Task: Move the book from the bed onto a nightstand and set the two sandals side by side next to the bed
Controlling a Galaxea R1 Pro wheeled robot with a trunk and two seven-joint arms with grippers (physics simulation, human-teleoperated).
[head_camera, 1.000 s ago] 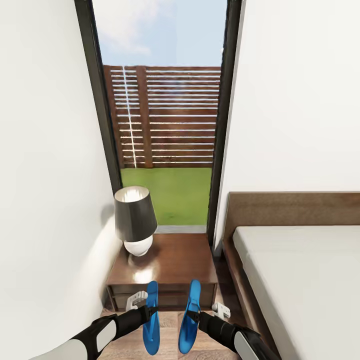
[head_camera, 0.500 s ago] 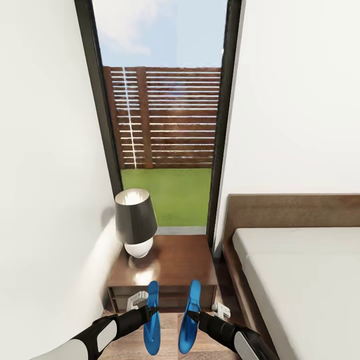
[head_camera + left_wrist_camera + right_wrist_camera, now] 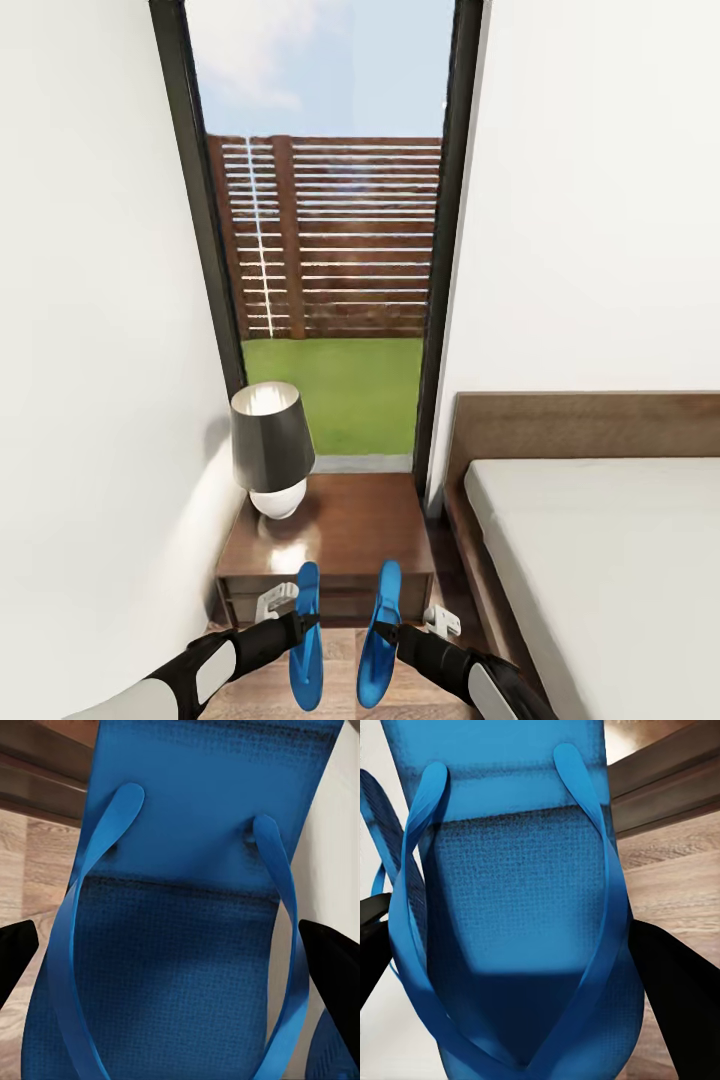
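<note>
Each gripper holds one bright blue sandal in front of the nightstand (image 3: 345, 525). My left gripper (image 3: 298, 628) is shut on the left sandal (image 3: 305, 640), and my right gripper (image 3: 386, 632) is shut on the right sandal (image 3: 377, 640). Both soles stand on edge, heels toward the nightstand, a small gap between them. In the left wrist view the sandal (image 3: 187, 945) with blue straps sits between black fingertips (image 3: 330, 971). The right wrist view has its sandal (image 3: 525, 907) between dark fingertips (image 3: 679, 986). The bed (image 3: 600, 560) lies at the right. The book is out of view.
A dark-shaded lamp (image 3: 271, 440) with a white base stands on the nightstand's left part. A tall dark-framed window (image 3: 330, 260) rises behind it. A white wall (image 3: 90, 400) closes the left side. Wood floor (image 3: 340, 690) lies under the sandals.
The whole view has shifted a little, so lamp, nightstand and bed sit slightly lower in the picture. Both arms hold their sandals in the same pose.
</note>
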